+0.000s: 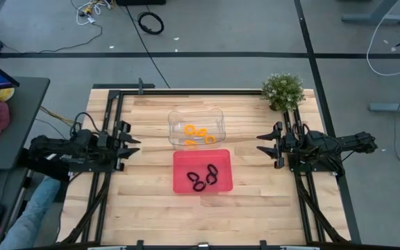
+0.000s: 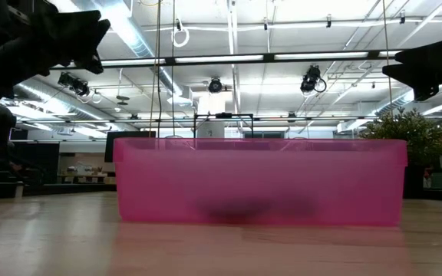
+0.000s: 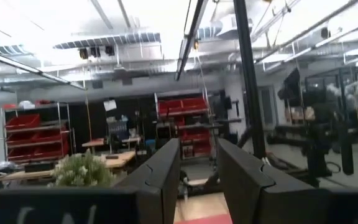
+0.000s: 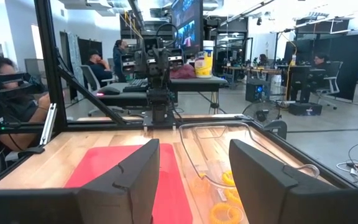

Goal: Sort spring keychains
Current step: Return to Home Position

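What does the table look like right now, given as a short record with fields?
clear bin: holds the orange keychains
red tray: holds the black keychains
left pincer: open, empty, at the table's left side
right pincer: open, empty, at the table's right side
plant: on a table corner near the right arm

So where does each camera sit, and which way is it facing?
High: overhead, straight down; left gripper and right gripper flank red tray and transparent bin.
Low: table level, facing the tray's wall; arms in top corners.
Left wrist: looks past its fingers toward the plant.
Right wrist: past its fingers, over tray and bin.
High, low, right wrist share the tray.
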Robot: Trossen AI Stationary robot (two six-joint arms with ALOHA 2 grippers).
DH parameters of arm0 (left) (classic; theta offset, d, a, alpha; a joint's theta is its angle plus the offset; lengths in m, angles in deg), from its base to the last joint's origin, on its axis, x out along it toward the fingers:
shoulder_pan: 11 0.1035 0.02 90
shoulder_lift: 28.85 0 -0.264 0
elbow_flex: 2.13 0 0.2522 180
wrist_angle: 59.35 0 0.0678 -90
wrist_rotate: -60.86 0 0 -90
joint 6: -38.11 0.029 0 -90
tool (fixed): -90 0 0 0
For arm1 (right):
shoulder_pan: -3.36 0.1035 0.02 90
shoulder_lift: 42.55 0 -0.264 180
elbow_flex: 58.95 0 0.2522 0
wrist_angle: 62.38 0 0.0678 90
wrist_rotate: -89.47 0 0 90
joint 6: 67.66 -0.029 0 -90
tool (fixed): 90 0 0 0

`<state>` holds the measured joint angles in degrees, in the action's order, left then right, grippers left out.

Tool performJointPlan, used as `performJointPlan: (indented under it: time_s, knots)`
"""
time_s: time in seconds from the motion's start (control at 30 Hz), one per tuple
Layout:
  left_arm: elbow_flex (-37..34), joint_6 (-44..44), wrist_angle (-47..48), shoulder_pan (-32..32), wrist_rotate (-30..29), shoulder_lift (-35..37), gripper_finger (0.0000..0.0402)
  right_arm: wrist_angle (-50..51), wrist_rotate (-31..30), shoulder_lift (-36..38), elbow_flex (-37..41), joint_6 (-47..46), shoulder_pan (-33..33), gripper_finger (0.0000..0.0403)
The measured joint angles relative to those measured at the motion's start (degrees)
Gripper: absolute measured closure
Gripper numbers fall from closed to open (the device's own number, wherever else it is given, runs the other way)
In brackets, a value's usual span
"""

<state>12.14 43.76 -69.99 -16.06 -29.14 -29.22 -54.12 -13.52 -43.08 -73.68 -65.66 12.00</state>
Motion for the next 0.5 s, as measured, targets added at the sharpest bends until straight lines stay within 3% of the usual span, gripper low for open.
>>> performJointPlan:
  time_s: [0.23,0.5]
  knots:
    - [0.00,0.65,1.45,0.00,-0.35,0.03,0.0289,0.00,0.00,0.00,0.00,0.00,0.00,0.0204]
    - [-0.02,3.78,11.53,0.00,-3.80,0.03,0.0289,0.00,0.00,0.00,0.00,0.01,0.00,0.0204]
